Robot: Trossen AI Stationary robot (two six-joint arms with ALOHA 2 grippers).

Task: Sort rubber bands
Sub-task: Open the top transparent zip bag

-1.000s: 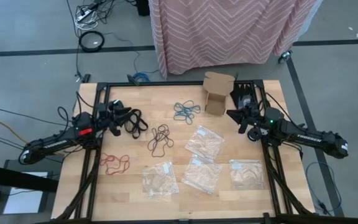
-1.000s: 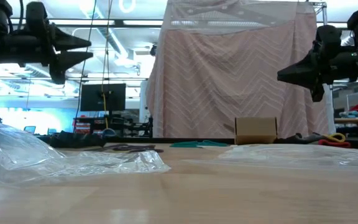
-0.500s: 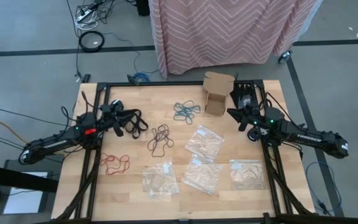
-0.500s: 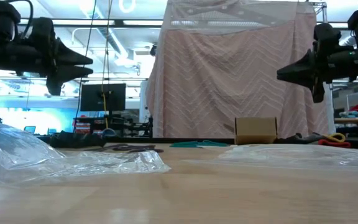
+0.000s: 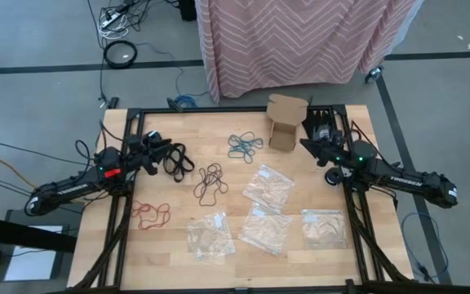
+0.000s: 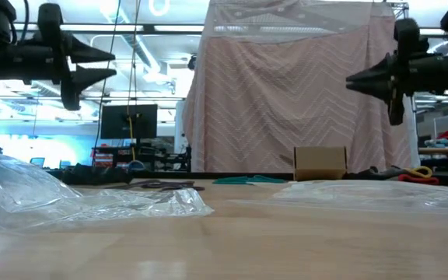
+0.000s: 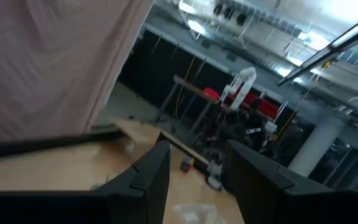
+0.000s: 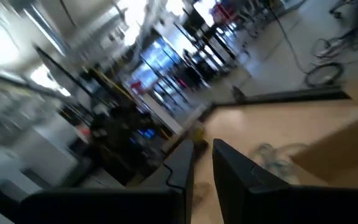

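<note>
Reading white arm lettering [image 5: 400, 181], illegible

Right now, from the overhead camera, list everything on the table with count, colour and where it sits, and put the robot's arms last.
black rubber bands: one cluster, black, far left, beside the left gripper.
dark brown rubber bands: one cluster, dark brown, centre left.
teal-blue rubber bands: one cluster, teal-blue, far centre, left of the box.
red rubber bands: one cluster, red, near left.
plastic bags: four, clear, centre to near right.
cardboard box: one, brown, far edge, right of centre.
table: one, light wood with a black frame.
left gripper: dark, open, raised over the far left by the black cluster, holding nothing.
right gripper: dark, fingers close together, raised beside the box, holding nothing.
</note>
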